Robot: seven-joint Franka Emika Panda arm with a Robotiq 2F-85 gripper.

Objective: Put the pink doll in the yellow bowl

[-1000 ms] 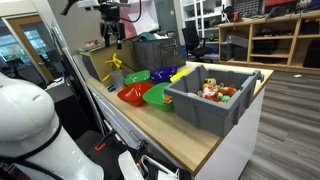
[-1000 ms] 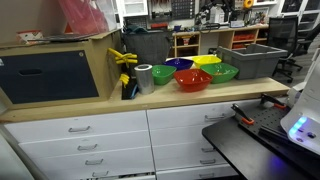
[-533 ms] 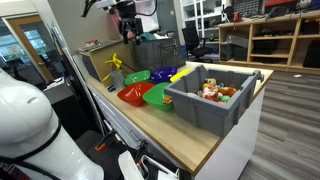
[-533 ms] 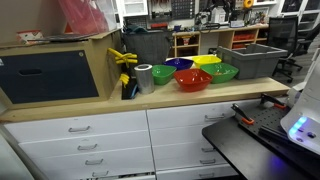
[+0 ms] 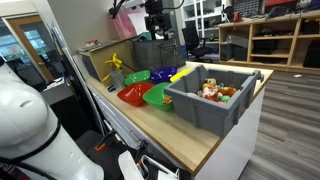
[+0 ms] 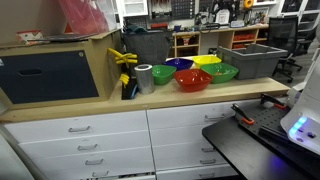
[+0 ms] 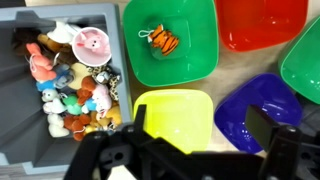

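The pink doll [image 7: 92,45] lies in the grey bin [image 7: 20,150] among several small toys, near the bin's wall on the bowl side. The yellow bowl [image 7: 175,112] stands empty next to the bin and shows in both exterior views [image 5: 181,74] [image 6: 207,60]. My gripper [image 7: 203,130] is open and empty. It hangs high above the yellow bowl and the blue bowl [image 7: 262,108], with one finger over each. In an exterior view the gripper [image 5: 156,22] is well above the bowls.
A green bowl [image 7: 168,40] holds a tiger toy [image 7: 160,40]. A red bowl [image 7: 260,25] and another green bowl [image 7: 305,60] stand beside it. A yellow stick-like object [image 5: 113,66] and a grey roll [image 6: 145,77] stand near the cabinet [image 6: 55,70].
The arm has moved a short way at about the same height and is now above the bowls. The bowls and toys have not moved.
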